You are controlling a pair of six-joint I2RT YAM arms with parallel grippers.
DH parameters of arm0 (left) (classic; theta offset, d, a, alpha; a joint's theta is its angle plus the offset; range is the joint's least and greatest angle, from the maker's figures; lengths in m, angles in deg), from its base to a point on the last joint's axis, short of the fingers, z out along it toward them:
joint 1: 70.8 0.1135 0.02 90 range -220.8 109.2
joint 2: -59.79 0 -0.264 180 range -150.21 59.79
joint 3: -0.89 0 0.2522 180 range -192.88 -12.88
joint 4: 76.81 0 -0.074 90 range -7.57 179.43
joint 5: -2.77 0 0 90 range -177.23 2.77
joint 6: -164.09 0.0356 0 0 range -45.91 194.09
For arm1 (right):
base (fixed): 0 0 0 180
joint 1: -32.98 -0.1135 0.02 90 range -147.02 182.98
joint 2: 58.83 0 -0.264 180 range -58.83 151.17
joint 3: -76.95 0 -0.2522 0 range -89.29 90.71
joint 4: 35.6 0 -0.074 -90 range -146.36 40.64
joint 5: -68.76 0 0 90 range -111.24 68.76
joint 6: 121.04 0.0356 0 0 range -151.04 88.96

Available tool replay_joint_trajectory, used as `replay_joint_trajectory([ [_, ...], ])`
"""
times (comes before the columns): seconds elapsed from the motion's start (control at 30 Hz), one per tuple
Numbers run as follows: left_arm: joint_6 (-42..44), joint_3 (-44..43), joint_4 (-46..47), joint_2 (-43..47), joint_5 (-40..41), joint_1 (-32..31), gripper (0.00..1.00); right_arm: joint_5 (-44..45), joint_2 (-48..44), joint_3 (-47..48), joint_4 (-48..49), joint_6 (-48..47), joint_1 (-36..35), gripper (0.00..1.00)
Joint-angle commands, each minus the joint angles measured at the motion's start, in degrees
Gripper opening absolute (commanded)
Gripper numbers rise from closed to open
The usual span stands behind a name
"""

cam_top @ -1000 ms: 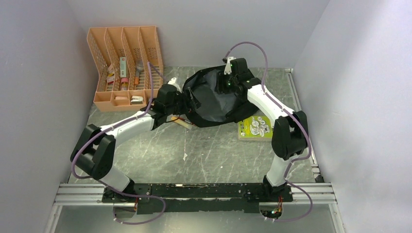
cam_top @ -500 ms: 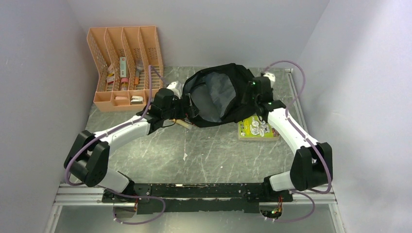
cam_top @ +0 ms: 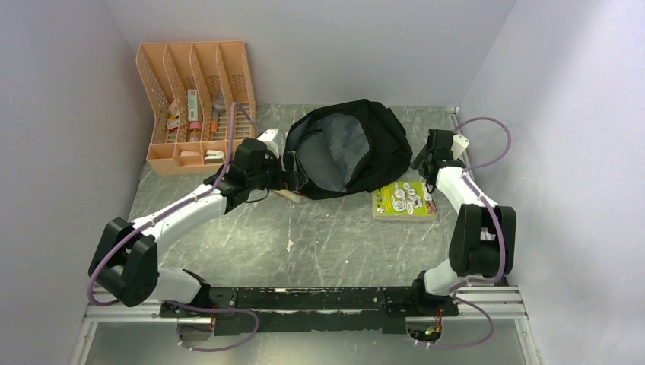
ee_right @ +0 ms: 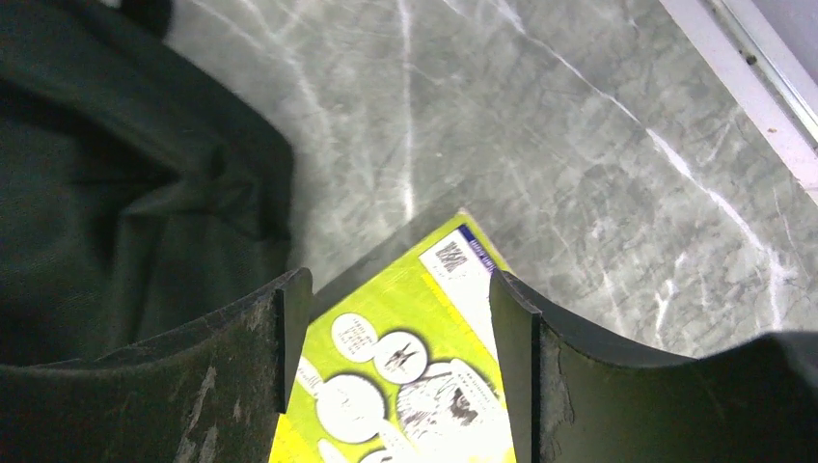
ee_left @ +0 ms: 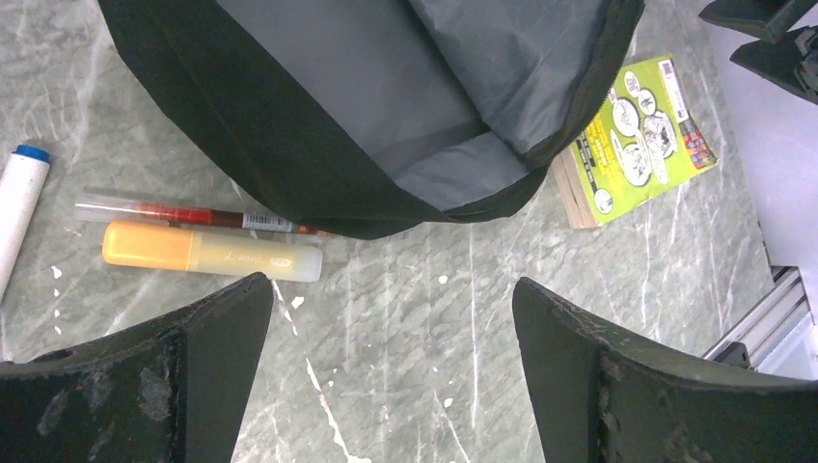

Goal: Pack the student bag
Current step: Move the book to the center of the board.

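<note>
Bag: large black soft fabric backpack (cam_top: 384,141), mouth open;
Left gripper (ee_left: 391,289): jaws wide, empty, near orange plastic highlighter (ee_left: 212,253);
Right gripper (ee_right: 400,289): jaws apart, empty, over yellow-green paperback book (ee_right: 405,386)

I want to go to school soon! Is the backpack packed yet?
Not yet. Done: the student bag lies unzipped, grey lining showing. In hand: nothing; the left fingers and right fingers are open and empty. Left: the green book, orange highlighter and red pen lie on the table beside it.
</note>
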Motion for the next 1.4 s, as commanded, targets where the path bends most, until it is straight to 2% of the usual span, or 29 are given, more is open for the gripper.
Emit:
replay_joint_trajectory([
  [0.0, 1.72, -0.08, -1.3, 0.93, -0.52, 0.43, 0.98, -0.47, 4.59, 1.52, 1.15, 0.64, 2.64, 0.71],
  [0.37, 1.02, 0.7, -0.76, -0.13, -3.28, 0.56, 0.98, -5.89, 12.38, 6.17, 0.45, -2.41, 5.98, 0.72],
  [0.7, 0.54, 1.05, -0.08, -1.36, -5.45, 0.51, 0.98, -10.92, 10.59, 0.51, 0.43, -3.25, 5.33, 0.69],
  [1.1, 0.06, 2.05, 0.55, -1.69, -6.51, 0.52, 0.98, -11.04, 11.53, -2.58, -0.39, -5.32, 1.46, 0.68],
  [1.37, -0.31, 2.77, 0.35, -1.53, -7.06, 0.56, 0.98, -10.71, 10.84, -2.94, -3.55, -7.33, -4.97, 0.59],
])
